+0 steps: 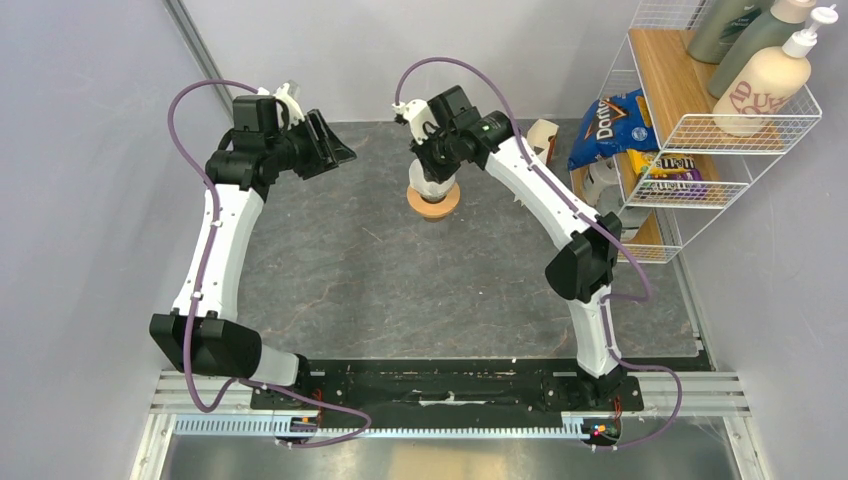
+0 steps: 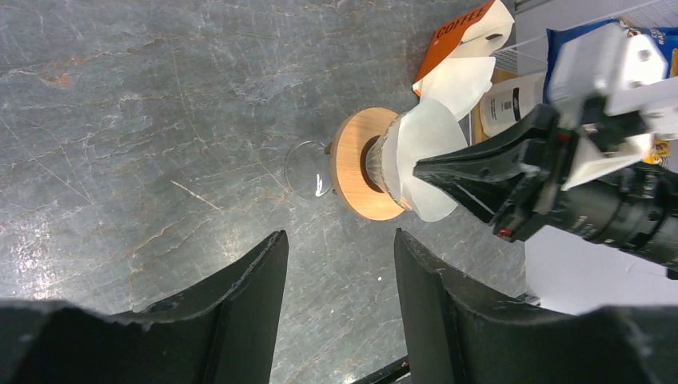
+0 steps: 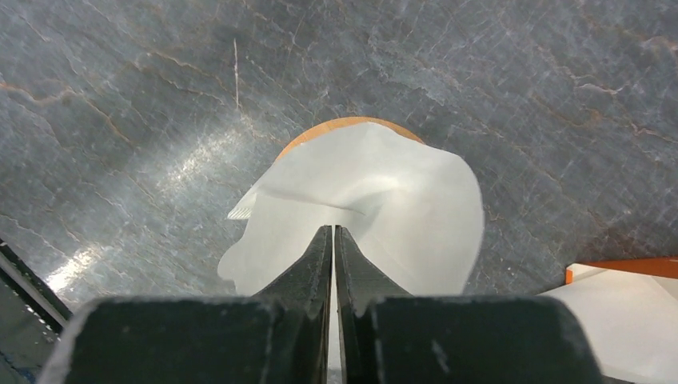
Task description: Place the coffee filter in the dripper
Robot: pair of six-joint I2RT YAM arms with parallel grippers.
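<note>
1. Right tool (image 3: 333, 237): the jaws are pressed almost together, and a thin white strip of the coffee filter (image 3: 400, 200) shows through the slit between them. It is not gripping the filter.
2. Coffee filter: the paper spreads out just past the right tool's fingertips, opened and crumpled. It covers most of the dripper (image 2: 352, 172) directly beneath the tool.
3. Dripper: it stands upright on the worktop (image 3: 120, 80) under the right tool. Its wooden ring shows as an orange arc beyond the far edge of the paper (how deep the filter sits inside the glass cannot be told).
4. Left tool (image 2: 337, 240): the jaws stand apart with nothing between them. It hangs above the worktop, well apart from the dripper, which lies ahead of its fingertips.
5. Other items: an orange box (image 2: 464, 32) marked COFFEE, with white paper showing at its opening, lies on the worktop beyond the dripper as seen from the left tool.
</note>
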